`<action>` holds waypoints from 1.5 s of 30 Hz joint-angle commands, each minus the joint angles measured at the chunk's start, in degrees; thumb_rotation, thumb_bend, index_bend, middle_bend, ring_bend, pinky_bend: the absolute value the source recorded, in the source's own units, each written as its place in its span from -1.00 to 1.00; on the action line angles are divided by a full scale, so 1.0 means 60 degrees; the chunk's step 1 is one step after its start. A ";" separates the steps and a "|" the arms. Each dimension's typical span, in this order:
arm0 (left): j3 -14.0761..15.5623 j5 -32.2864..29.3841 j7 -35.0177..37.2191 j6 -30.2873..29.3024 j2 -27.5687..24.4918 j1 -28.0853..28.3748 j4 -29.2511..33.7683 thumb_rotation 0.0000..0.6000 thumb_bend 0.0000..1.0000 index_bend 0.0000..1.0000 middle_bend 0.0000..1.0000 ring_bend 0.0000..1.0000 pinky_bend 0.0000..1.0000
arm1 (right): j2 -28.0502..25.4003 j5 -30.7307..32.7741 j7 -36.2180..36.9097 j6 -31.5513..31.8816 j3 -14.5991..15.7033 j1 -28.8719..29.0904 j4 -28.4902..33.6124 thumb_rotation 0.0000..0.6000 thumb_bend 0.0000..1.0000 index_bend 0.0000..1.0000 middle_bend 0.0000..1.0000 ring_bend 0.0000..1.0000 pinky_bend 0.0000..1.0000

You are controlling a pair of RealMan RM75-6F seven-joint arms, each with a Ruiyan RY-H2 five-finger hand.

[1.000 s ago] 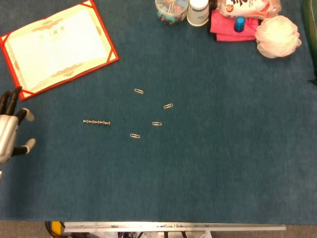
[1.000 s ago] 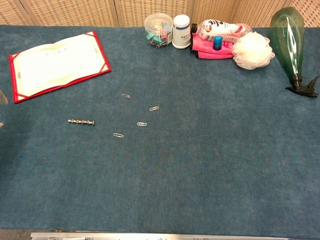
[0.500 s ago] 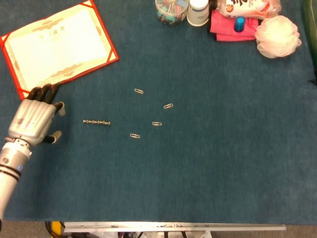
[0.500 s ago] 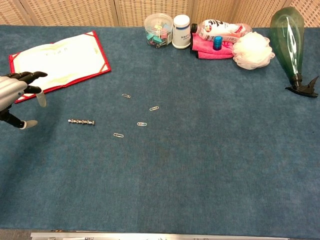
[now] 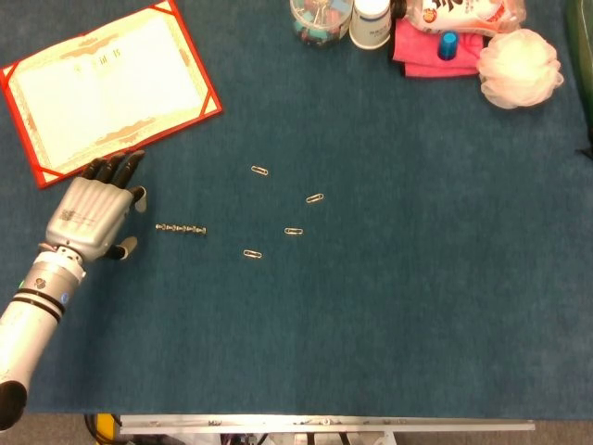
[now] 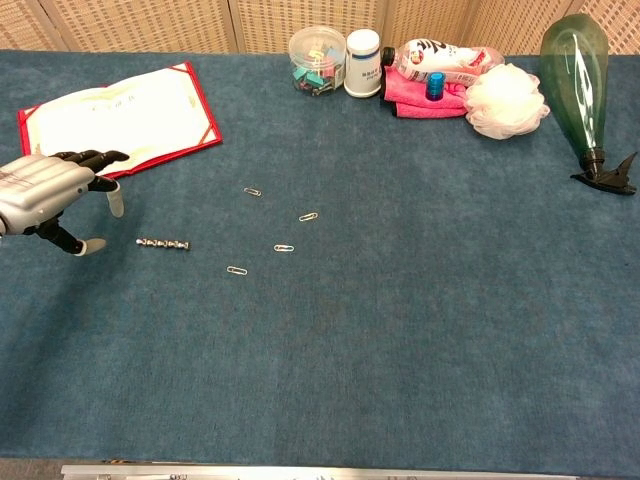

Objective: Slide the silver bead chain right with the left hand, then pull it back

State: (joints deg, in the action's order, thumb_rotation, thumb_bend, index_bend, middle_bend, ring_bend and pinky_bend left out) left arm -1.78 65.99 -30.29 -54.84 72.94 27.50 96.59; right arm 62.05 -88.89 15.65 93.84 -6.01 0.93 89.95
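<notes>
The silver bead chain lies straight on the blue table cloth, left of centre. My left hand hovers just left of the chain, fingers spread and holding nothing, a short gap from the chain's left end. The right hand shows in neither view.
An open red certificate folder lies behind the left hand. Several paper clips are scattered right of the chain. At the back stand a clip jar, white bottle, pink cloth, bath puff and green spray bottle.
The left hand has come in from the table's left edge, moving right and forward toward the chain. The chain has not moved.
</notes>
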 commanded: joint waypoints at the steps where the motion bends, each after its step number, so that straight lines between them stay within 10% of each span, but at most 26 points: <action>1: 0.0049 -0.0070 -0.0020 0.0010 0.0116 0.0054 -0.0041 1.00 -0.48 -0.23 -1.00 -1.00 -0.82 | -0.0003 -0.0005 0.0001 0.0003 0.0002 -0.0003 0.0006 1.00 0.23 0.08 -0.07 -0.16 -0.10; 45: 0.0234 -0.1544 -0.0718 -0.0149 0.1702 0.0827 -0.1131 1.00 -0.47 -0.11 -1.00 -1.00 -0.82 | -0.0026 -0.0025 0.0112 0.0076 -0.0028 -0.0041 -0.0002 1.00 0.23 0.08 -0.07 -0.16 -0.10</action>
State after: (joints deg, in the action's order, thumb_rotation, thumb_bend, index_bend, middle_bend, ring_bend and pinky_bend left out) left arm -0.38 56.76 -34.58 -55.69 83.10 32.43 89.85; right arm 61.89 -89.03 16.32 94.30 -6.18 0.68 89.94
